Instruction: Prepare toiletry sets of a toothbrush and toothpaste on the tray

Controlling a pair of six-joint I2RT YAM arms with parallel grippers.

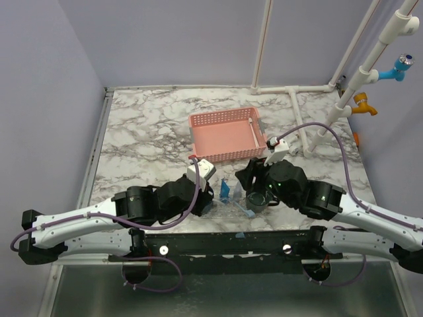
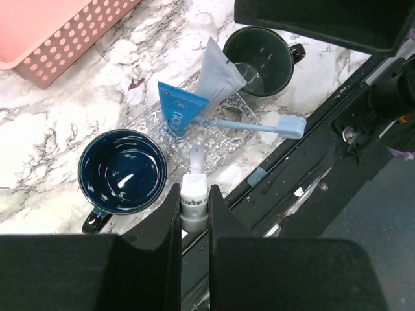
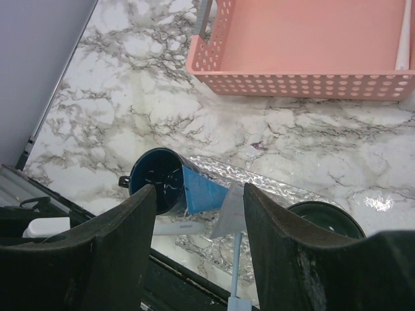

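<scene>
While my left end effector pinches a white capped item, right end effector wide, one navy mug, one green mug, one slim light-blue toothbrush

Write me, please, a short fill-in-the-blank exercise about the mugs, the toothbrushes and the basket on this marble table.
1. The white toothbrush lies inside the ___ plastic lattice basket.
2. Near the navy mug and the dark green mug lies a slim ___ plastic toothbrush.
3. The left gripper is shut on a small ___ capped item.

Missing words: pink; light-blue; white.
</scene>
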